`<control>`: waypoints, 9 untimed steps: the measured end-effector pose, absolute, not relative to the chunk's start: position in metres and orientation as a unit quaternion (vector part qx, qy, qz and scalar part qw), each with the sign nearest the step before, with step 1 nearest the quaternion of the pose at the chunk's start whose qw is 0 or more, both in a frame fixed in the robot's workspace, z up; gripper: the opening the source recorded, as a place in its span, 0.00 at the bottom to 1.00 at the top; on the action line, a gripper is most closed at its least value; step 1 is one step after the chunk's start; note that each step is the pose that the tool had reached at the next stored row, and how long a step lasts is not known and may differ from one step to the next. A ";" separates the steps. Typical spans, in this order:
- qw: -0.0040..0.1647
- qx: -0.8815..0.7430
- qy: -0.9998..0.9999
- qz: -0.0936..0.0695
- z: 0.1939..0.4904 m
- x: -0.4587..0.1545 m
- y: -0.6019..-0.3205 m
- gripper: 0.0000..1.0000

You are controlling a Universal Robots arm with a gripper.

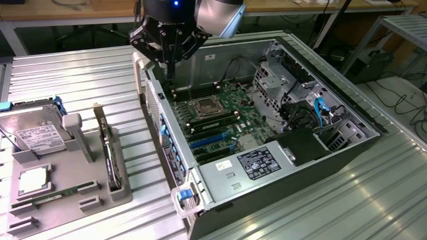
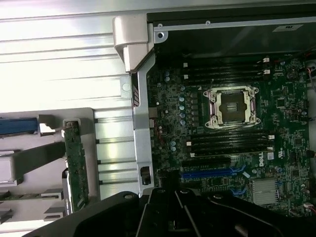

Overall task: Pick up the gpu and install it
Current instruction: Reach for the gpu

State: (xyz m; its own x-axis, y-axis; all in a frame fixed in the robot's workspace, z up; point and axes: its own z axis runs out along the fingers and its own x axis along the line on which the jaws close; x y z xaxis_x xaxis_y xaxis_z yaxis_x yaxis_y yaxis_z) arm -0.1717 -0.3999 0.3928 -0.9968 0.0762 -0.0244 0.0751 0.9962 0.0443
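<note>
The gpu [image 1: 105, 146] is a thin dark card standing on edge in a slot of the grey holder tray [image 1: 73, 192], at the exterior view's left. In the wrist view the gpu [image 2: 76, 165] has its pale bracket end toward the case's corner. My gripper [image 1: 171, 77] hangs above the rear wall of the open computer case [image 1: 220, 180], over the motherboard [image 1: 217, 112], well away from the card. Its fingers are together and hold nothing. The blue expansion slots [image 1: 210, 142] on the board are bare. The gripper's black linkage [image 2: 173, 212] lies along the wrist view's edge.
The holder tray also carries a silver hard drive [image 1: 37, 132], a CPU [image 1: 32, 180] and a green RAM stick [image 1: 60, 194]. Inside the case are the CPU socket [image 2: 233, 104], drive cages [image 1: 283, 85] and the power supply [image 1: 250, 165]. A ribbed metal table [image 1: 360, 200] surrounds everything.
</note>
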 end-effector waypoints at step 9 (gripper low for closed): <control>0.013 0.038 0.999 0.022 0.393 -0.178 -0.400 0.11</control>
State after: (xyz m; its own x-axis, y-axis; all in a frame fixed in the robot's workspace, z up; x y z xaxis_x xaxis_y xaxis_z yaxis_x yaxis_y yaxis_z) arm -0.1779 -0.4003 0.3926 -0.9968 0.0762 -0.0245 0.0751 0.9962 0.0444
